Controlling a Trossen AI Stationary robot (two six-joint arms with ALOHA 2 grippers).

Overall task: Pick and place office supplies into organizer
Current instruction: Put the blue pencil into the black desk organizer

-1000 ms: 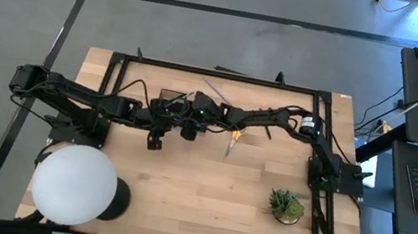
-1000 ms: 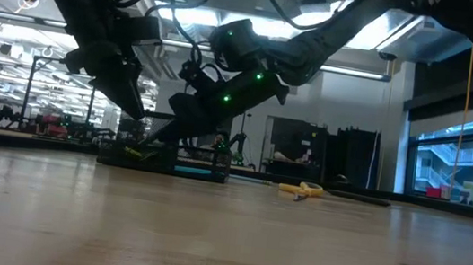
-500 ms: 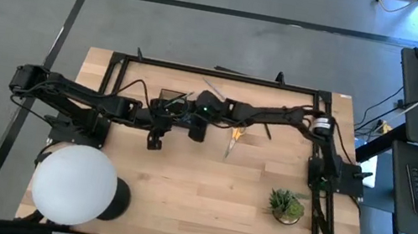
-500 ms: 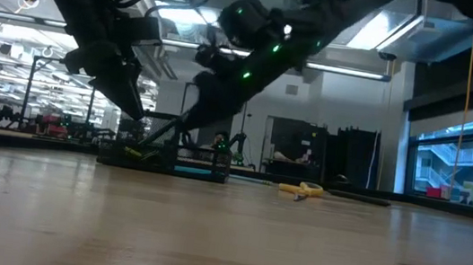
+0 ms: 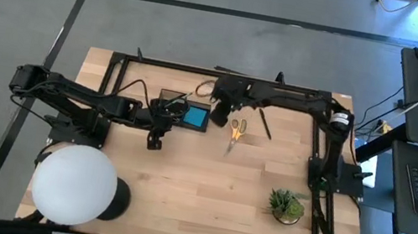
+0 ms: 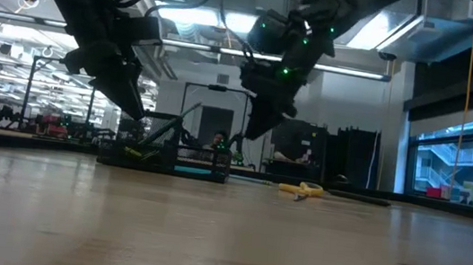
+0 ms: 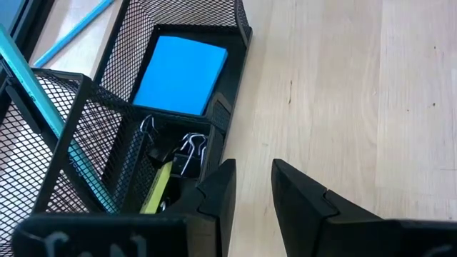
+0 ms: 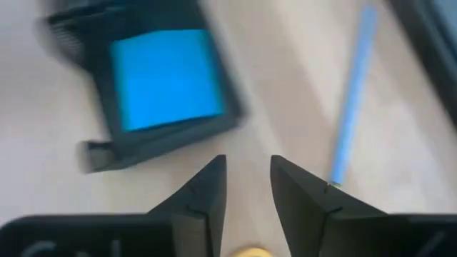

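Observation:
The black mesh organizer (image 5: 180, 110) stands on the table left of centre. The blue note pad (image 7: 182, 75) lies in its right compartment, with black clips (image 7: 187, 151) and a yellow-green piece (image 7: 157, 189) beside it. A teal pen (image 7: 43, 121) leans in it. My left gripper (image 5: 156, 135) hangs narrowly open at the organizer's near-left side, over bare wood. My right gripper (image 5: 222, 111) is open and empty above the table, between the organizer and the yellow-handled scissors (image 5: 235, 130). A light blue pen (image 8: 350, 107) and a dark pen (image 5: 265, 126) lie on the table.
The big white globe lamp (image 5: 74, 184) stands at the near left. The small potted plant (image 5: 286, 205) is at the near right. The black metal frame (image 5: 224, 75) runs along the far edge and the right side. Bare wood lies between lamp and plant.
My right gripper has risen from over the organizer and swung toward the table's far right, and it now hangs beside the scissors. The blue note pad, which the arm covered before, now shows in the organizer. My left gripper has kept still.

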